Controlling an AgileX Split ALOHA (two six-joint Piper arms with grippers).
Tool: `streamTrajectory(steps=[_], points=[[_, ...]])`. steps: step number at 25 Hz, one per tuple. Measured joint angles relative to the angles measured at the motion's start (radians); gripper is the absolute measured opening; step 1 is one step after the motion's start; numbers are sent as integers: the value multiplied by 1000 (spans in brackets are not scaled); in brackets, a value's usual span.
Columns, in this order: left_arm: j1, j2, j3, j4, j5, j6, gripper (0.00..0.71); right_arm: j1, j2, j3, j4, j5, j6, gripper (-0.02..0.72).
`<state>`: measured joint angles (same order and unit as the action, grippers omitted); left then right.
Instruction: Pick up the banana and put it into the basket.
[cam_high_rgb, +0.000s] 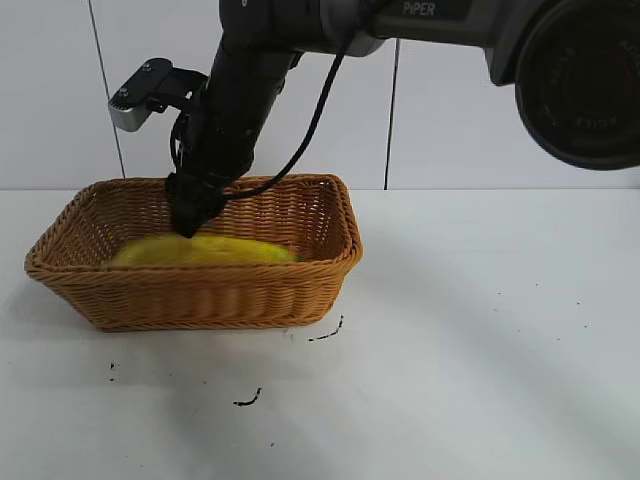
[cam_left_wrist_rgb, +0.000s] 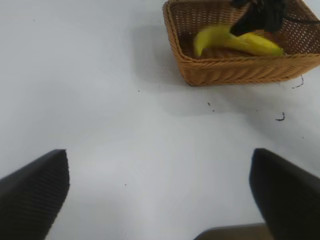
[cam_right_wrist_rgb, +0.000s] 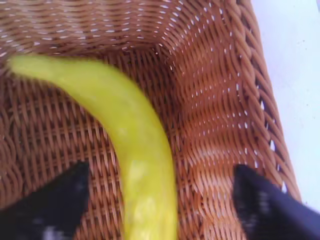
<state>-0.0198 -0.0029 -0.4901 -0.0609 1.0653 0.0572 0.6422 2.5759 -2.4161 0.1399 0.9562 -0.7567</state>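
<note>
The white worktop (cam_high_rgb: 480, 350) fills most of the exterior view, with a pale panelled wall (cam_high_rgb: 60, 90) behind it and a few small dark marks (cam_high_rgb: 250, 399) on its surface in front of the basket.

The right arm (cam_high_rgb: 240, 90), dark and bulky, reaches in from the upper right of that view and slants down into the basket. A grey camera block (cam_high_rgb: 145, 92) sticks out from its wrist, and a black cable (cam_high_rgb: 315, 125) loops down along it toward the rim.

The basket (cam_high_rgb: 200, 295) sits on the worktop at the left of the exterior view. It is woven, tan, rectangular, with flared sides and a braided rim.

The banana (cam_high_rgb: 205, 250) lies inside the basket on its woven floor, along its length. In the left wrist view its curved, greenish end (cam_left_wrist_rgb: 200, 42) points toward the basket's near long wall.

The right gripper (cam_right_wrist_rgb: 160, 200) is down inside the basket, over the banana. In the right wrist view its two dark fingers (cam_right_wrist_rgb: 47, 202) stand spread well apart, one to each side of the banana, with basket weave showing between each finger and the fruit; they are released and touch nothing visible.

The left gripper (cam_left_wrist_rgb: 160, 192) hangs over bare worktop, well apart from the basket, its fingers (cam_left_wrist_rgb: 35, 192) spread wide with nothing between them.
</note>
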Motion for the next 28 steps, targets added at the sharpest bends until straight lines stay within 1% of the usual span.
streamTrajectory(steps=[3, 5, 6, 8, 10, 12, 13, 15, 17, 25, 28], points=[[0, 0, 0, 0, 0, 0, 695, 0, -21, 0, -18, 20, 69, 683], [0, 0, 0, 0, 0, 0, 695, 0, -54, 0, -40, 30, 142, 689], [0, 0, 0, 0, 0, 0, 695, 0, -74, -1, -50, 31, 204, 689], [0, 0, 0, 0, 0, 0, 695, -4, -108, -5, -68, 31, 302, 689], [0, 0, 0, 0, 0, 0, 695, -16, -142, -6, -74, 38, 433, 689], [0, 0, 0, 0, 0, 0, 695, -41, -160, -7, -74, 66, 559, 689], [0, 0, 0, 0, 0, 0, 695, -59, -161, -7, -74, 80, 602, 689], [0, 0, 0, 0, 0, 0, 695, -101, -160, -7, -74, 103, 642, 689], [0, 0, 0, 0, 0, 0, 695, -153, -159, -7, -77, 132, 660, 689], [0, 0, 0, 0, 0, 0, 695, -419, -159, -8, -81, 244, 664, 689], [0, 0, 0, 0, 0, 0, 695, -516, -159, -8, -84, 250, 669, 689]])
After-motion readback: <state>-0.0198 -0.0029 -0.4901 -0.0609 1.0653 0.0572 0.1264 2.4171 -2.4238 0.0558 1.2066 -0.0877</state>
